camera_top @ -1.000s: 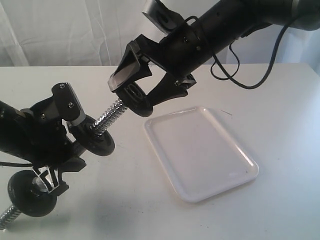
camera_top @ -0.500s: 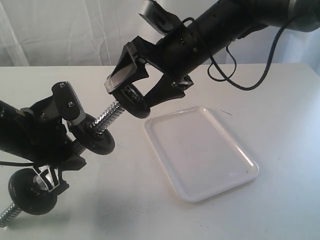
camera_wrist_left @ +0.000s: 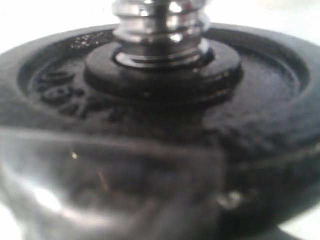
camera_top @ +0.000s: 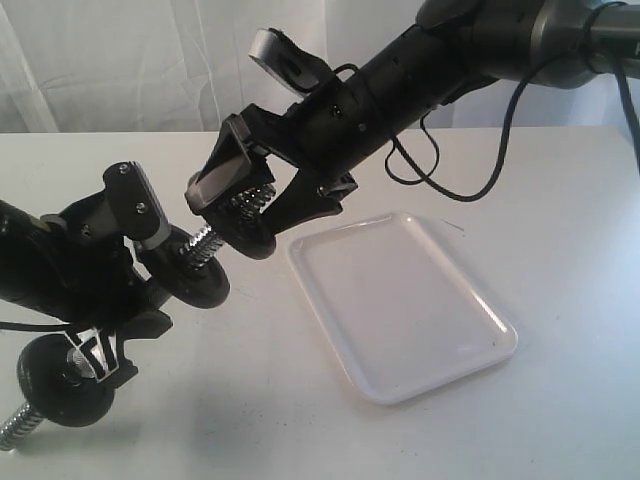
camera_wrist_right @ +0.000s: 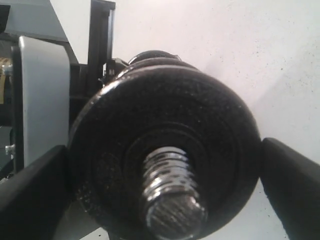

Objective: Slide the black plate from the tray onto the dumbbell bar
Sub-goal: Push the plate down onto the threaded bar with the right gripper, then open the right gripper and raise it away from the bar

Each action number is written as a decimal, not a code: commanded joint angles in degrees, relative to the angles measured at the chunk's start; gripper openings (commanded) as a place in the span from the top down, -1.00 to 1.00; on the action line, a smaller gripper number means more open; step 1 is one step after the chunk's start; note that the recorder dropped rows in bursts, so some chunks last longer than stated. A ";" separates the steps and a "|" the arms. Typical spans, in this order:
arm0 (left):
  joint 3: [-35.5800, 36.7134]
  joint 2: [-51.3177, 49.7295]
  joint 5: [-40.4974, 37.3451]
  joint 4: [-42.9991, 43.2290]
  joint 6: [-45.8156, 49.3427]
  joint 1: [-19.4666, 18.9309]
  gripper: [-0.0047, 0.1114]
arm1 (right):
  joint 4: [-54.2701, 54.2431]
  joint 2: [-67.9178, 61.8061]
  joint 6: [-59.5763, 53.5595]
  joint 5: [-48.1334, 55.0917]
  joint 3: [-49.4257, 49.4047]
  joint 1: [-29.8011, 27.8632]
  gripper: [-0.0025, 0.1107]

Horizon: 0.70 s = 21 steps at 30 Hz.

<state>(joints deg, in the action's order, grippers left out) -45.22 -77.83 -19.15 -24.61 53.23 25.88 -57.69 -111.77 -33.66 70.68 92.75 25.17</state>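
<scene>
White tabletop [camera_top: 560, 200] and a pale curtain [camera_top: 120, 60] frame two black arms meeting above the surface. At the left of the exterior view, the left end effector [camera_top: 125, 285] is clenched around the middle of the dumbbell bar [camera_top: 203, 245]. It holds the bar off the tabletop on a slant, with the lower threaded end near the front left corner and the upper end pointing toward the centre. Two black discs sit on the bar, one [camera_top: 190, 280] just above the grip and one [camera_top: 65, 385] just below it.

From the upper right, the right end effector [camera_top: 235, 220] grips the black plate [camera_top: 255, 235] by its rim, one finger [camera_wrist_right: 30, 190] on each side. The right wrist view shows the plate [camera_wrist_right: 200, 125] already threaded onto the bar, whose coarse chrome tip [camera_wrist_right: 172, 200] pokes out through the central hole. A short stretch of bare thread separates the plate from the nearer disc.

The left wrist view is blurred and filled by one disc [camera_wrist_left: 250, 125] with the chrome thread [camera_wrist_left: 160, 25] rising from its hub.

The tray [camera_top: 500, 345] lies flat on the tabletop to the right of the bar, below the right arm. A black cable [camera_top: 470, 170] loops under that arm.
</scene>
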 commanded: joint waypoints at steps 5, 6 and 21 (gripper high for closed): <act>-1.53 3.21 4.31 -3.79 0.70 0.02 0.92 | -7.35 0.72 -3.09 -0.72 0.20 -0.68 -0.24; -1.53 3.21 4.31 -3.79 0.70 0.02 0.92 | -7.35 0.72 -3.09 -0.72 0.20 -0.68 -0.40; -1.53 3.21 4.44 -3.79 0.70 0.02 0.92 | -7.12 1.05 -2.98 -0.72 0.20 -0.68 -0.62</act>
<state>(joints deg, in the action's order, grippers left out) -45.22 -77.50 -18.59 -24.61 53.13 25.77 -59.37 -111.87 -35.86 70.59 92.56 24.96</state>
